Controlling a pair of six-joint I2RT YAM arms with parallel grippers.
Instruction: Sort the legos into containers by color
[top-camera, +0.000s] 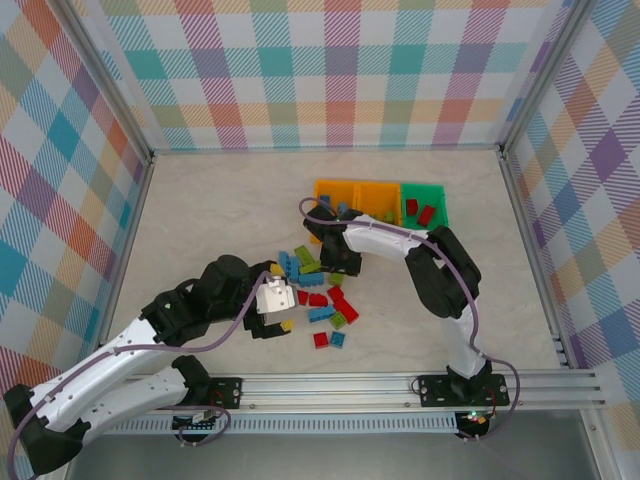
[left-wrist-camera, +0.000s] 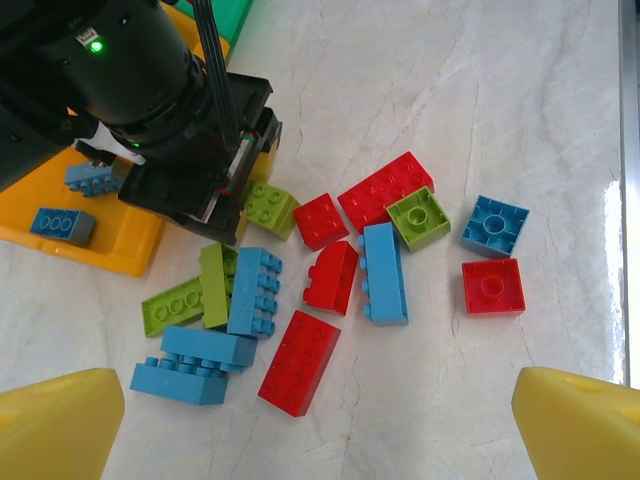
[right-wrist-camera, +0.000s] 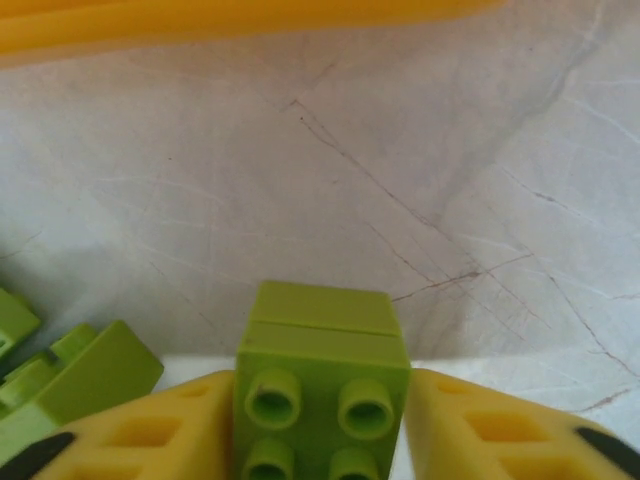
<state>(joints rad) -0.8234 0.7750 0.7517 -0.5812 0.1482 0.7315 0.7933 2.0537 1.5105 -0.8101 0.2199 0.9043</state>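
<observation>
Blue, red and lime legos (top-camera: 322, 300) lie loose on the table between the arms. My left gripper (top-camera: 277, 300) hangs open above them, with its yellow fingertips (left-wrist-camera: 60, 420) wide apart and a red brick (left-wrist-camera: 300, 360) just ahead of the gap. My right gripper (right-wrist-camera: 322, 430) is shut on a lime green brick (right-wrist-camera: 322, 340), low over the table beside the pile's far edge (top-camera: 335, 262). Two orange containers (top-camera: 347, 193) and a green one (top-camera: 438, 193) stand in a row behind. Blue bricks (left-wrist-camera: 62, 224) lie in the left orange one, red bricks (top-camera: 427, 213) in the green.
The right arm's black wrist (left-wrist-camera: 190, 130) overhangs the pile's far left side in the left wrist view. More lime bricks (right-wrist-camera: 75, 385) lie just left of the right fingers. An orange container wall (right-wrist-camera: 240, 25) runs close ahead of them. Checkered walls enclose the table.
</observation>
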